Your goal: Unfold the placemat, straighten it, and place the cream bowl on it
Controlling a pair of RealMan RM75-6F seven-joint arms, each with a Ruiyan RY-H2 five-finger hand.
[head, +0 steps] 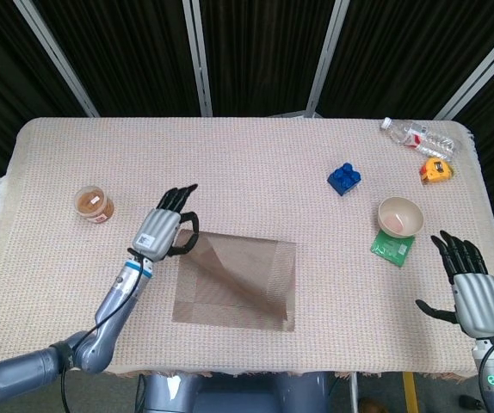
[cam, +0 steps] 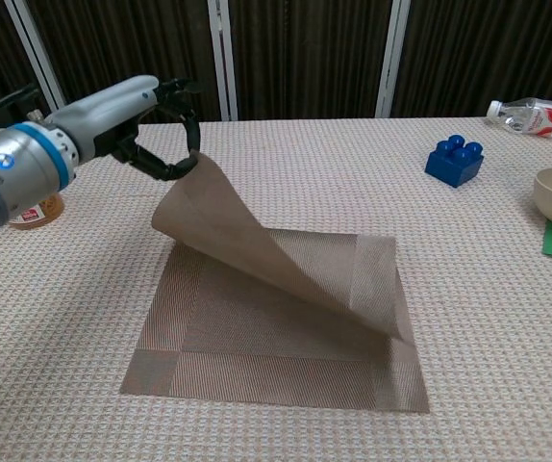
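Left hand (cam: 151,120) pinches placemat (cam: 286,327) corner, lifted above table (head: 247,163) | placemat near front edge, half-peeled | right hand (head: 471,288) empty, fingers spread, front right corner | cream bowl (head: 400,216) just beyond it

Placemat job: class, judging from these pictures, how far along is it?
Nothing is finished yet. In hand: the left hand pinches a corner of the placemat and holds its upper layer lifted, partly peeled open. Left: lay it flat, straighten it, then move the cream bowl, near the open right hand.
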